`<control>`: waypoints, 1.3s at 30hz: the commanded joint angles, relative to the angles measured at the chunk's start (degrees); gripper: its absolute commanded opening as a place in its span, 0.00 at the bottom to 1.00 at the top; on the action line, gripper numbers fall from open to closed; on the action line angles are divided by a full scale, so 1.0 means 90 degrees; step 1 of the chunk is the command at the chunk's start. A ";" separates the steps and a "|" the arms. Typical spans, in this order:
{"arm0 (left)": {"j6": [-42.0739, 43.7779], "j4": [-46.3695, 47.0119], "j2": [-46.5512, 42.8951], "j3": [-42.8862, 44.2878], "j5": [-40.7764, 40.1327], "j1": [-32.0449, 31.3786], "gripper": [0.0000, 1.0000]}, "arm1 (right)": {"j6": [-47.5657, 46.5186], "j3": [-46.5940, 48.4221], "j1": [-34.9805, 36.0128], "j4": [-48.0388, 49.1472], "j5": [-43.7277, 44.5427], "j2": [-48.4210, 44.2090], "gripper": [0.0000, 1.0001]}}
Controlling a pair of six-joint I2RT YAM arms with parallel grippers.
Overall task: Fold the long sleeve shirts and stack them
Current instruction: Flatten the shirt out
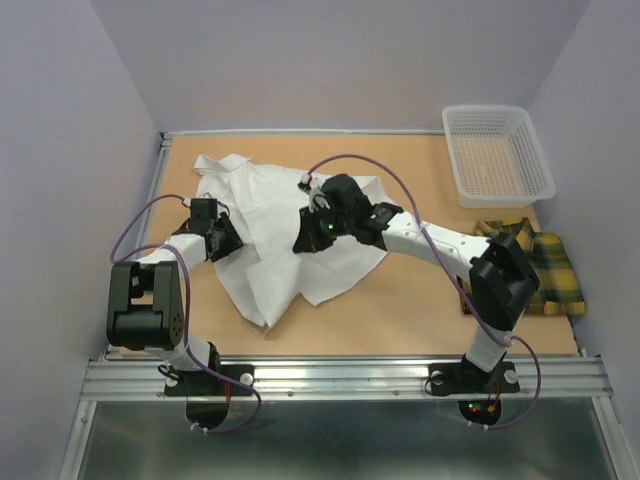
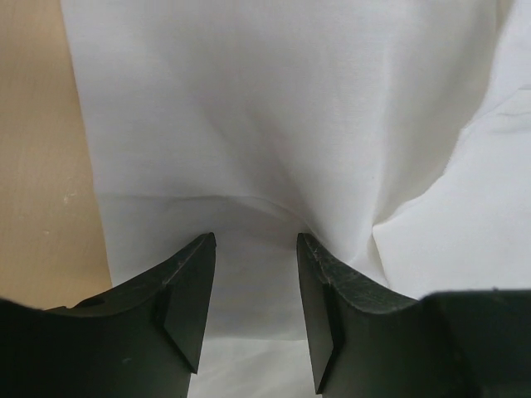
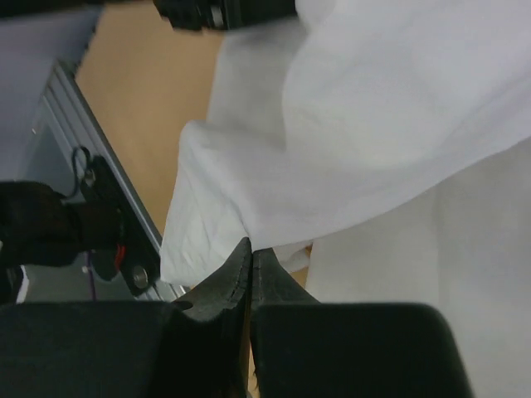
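1. White shirt [image 1: 275, 225] lies crumpled left of centre on the wooden table [image 1: 420, 305], with bare board to its right.
2. Left gripper [image 2: 255, 242] is spread over the shirt's left edge; right gripper [image 3: 250, 246] pinches a fold.
3. Plaid shirt [image 1: 555, 270] lies at the right edge, mesh basket [image 1: 497, 150] in the far right corner.

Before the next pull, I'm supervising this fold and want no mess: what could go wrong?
The right end effector is shut on only a thin edge of the white shirt; it may slip out. The left end effector stands open over the cloth, so a one-sided pull could bunch the crumpled shirt.
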 commanded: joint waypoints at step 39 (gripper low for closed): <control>-0.0239 -0.1407 -0.1789 0.0191 0.0729 -0.0661 0.67 | -0.1434 0.1467 -0.2374 0.0905 0.2982 -0.0117 0.76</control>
